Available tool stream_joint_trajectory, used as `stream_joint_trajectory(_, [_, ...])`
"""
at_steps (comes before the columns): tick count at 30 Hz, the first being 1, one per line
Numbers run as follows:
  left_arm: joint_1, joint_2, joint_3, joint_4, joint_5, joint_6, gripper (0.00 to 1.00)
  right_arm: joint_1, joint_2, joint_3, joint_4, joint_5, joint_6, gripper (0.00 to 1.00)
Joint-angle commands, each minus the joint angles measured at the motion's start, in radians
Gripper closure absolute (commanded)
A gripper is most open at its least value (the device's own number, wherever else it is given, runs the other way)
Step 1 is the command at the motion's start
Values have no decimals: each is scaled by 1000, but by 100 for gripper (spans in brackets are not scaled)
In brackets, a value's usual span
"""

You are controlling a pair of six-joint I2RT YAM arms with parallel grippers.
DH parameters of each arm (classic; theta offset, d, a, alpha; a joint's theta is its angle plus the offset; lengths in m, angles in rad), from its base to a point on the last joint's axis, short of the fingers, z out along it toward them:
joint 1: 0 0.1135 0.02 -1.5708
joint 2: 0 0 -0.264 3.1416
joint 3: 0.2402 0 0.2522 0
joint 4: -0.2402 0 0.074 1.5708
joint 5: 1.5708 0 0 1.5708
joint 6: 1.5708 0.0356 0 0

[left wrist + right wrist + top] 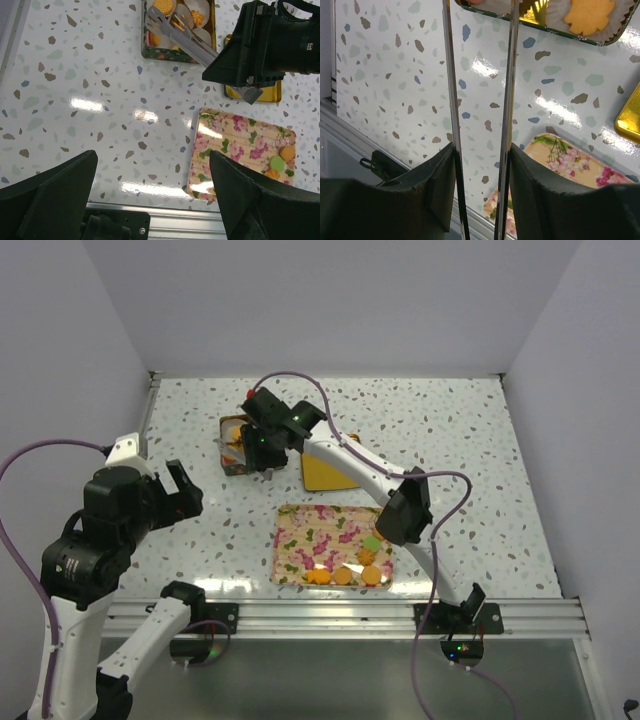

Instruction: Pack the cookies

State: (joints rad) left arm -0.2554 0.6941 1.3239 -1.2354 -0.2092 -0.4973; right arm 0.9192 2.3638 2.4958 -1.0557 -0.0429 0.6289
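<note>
1. Near edge of the floral tray [305, 535]: some cookies [345, 575], more in the tin [165, 54] beyond it
2. right gripper [481, 156] clamps tongs [187, 40], left gripper [152, 159] hangs open
3. light, brittle: pinch rims gently

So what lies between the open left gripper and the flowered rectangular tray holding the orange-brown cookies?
Nothing: only bare speckled tabletop separates the left gripper from the flowered tray and its cookies, clearest in the left wrist view.

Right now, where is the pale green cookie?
In the top view, the pale green cookie lies on the floral tray, toward its right side, just behind the row of orange cookies.
</note>
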Motion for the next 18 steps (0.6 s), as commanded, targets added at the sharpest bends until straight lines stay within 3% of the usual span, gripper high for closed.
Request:
stream_joint_trajectory(1, [1, -4, 34, 2, -25, 26, 0, -11, -11, 6, 39, 15, -5, 52])
stream_joint_trajectory(18, [1, -8, 20, 19, -16, 26, 0, -14, -109, 28, -1, 41, -6, 50])
